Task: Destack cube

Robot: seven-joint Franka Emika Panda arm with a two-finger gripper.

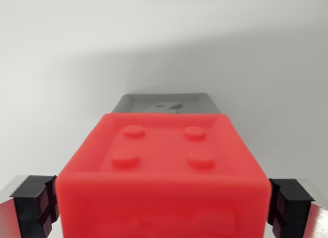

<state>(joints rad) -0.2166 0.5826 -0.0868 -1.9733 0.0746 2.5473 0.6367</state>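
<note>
Seen from the wrist: a red cube (161, 176) filling the lower centre of the view, blurred by closeness. On its top face, 4 round studs in a 2-by-2 square, ringed by a raised rim. On its near face, faint moulded relief, too soft to read.

Behind and partly hidden by it, a grey cube (165, 102), only its upper edge and a sliver of top showing, with a dark rounded mark on that surface. Whether stacked beneath the red one or merely behind it, impossible to tell from this angle.

Flanking the red cube at the bottom corners, the gripper (161, 207), its black ribbed pads (35, 203) at the wrist view's left and right, backed by bright metal. Left pad right against the cube's side; right pad at or just beside the opposite side. Jaws spread to the cube's width and straddling it, though actual clamping contact cannot be told.

Beyond, a plain pale surface (61, 68), with a soft shadow across the upper right.
</note>
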